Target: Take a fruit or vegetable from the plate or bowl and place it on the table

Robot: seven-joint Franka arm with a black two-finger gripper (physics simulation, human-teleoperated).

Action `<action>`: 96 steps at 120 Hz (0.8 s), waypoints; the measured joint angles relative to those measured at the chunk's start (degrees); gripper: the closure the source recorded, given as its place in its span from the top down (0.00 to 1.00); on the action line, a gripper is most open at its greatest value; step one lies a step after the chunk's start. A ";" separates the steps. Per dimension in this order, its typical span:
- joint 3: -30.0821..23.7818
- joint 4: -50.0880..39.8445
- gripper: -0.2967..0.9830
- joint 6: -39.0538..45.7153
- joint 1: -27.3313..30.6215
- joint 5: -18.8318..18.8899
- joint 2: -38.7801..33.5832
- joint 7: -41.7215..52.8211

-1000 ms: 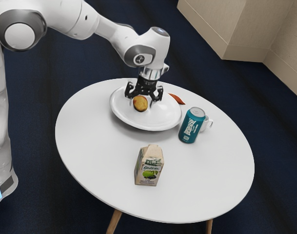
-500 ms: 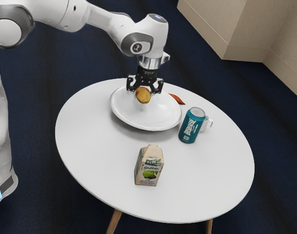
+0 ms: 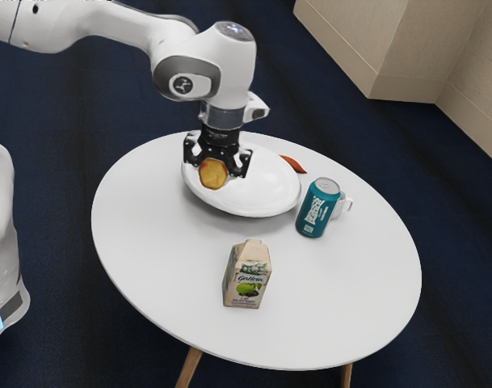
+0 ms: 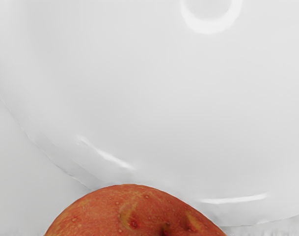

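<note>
Overhead, the white arm (image 3: 108,28) reaches in from the exterior view's upper left, its wrist bent so that the black gripper (image 3: 217,170) points down over the plate (image 3: 262,186). It is grasping a rounded, red-and-yellow fruit or vegetable (image 3: 213,175), with one finger on either side. That piece hangs above the white plate, toward the rim on the exterior view's left, and in the wrist view its reddish, pitted skin overlaps the plate's edge. At the exterior view's left edge stands the arm's white lower part (image 3: 3,242), with a blue light near the bottom.

The table (image 3: 165,275) is round, white and smooth, on wooden legs (image 3: 189,368). Beneath it spreads a dark blue floor (image 3: 60,202), and beige walls (image 3: 415,48) meet it at the exterior view's upper right.

Counted out, there is one plate, one held piece, one teal can (image 3: 317,210) and one white mug (image 3: 344,206), partly hidden behind the can. One carton (image 3: 247,276) stands upright, well apart from the plate. One orange-red item (image 3: 294,164), too little seen to name, lies just beside the plate's far rim. Two table legs are visible.
</note>
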 joint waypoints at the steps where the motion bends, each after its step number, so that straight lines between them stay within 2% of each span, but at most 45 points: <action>1: -0.19 -0.18 0.47 -0.03 -0.03 -0.02 -0.24 0.06; 18: -2.82 -1.73 0.47 -0.51 -0.19 -0.59 -2.81 0.95; 46: -3.20 -3.22 0.47 -0.88 -0.20 -1.19 -4.42 2.06; 55: -3.44 -3.25 0.59 -0.80 -0.65 -1.51 -4.64 2.36; 65: -3.65 -3.25 0.67 -0.78 -1.18 -1.79 -5.00 2.63; 96: -3.59 -3.17 0.75 -0.88 -1.33 -2.04 -5.15 3.25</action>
